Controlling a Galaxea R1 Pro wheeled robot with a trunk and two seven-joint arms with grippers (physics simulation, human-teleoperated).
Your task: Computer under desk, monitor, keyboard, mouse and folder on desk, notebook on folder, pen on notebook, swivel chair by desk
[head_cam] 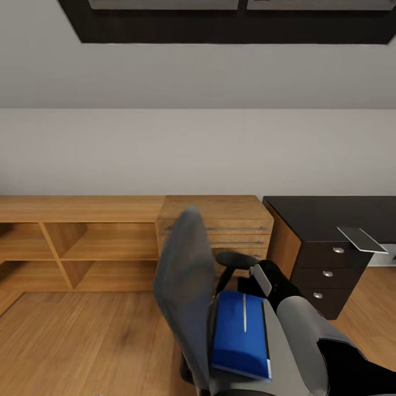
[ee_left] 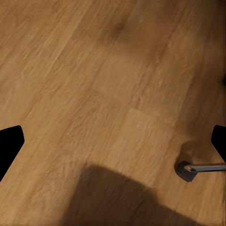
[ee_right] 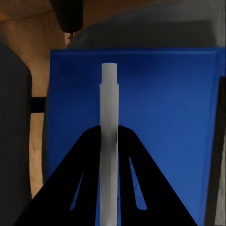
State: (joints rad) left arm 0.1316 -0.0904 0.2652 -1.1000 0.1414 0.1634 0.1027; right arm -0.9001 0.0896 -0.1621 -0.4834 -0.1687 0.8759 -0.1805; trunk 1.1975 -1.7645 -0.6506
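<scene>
Pinching a slim white pen (ee_right: 108, 141), the right gripper (ee_right: 109, 136) hovers over the glossy blue folder (ee_right: 160, 117).

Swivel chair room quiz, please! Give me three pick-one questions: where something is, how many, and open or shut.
1. Where does the folder lie?
A. on the floor
B. on the swivel chair's seat
C. on the desk

2. How many silver knobs are on the desk's drawers?
A. one
B. three
C. five

3. The left gripper is:
A. open
B. shut on a cup
C. shut on a cloth

Answers:
1 B: the folder rests on the swivel chair.
2 B: three knobs show on the desk.
3 A: the left gripper has its fingers far apart over bare floor.
</scene>
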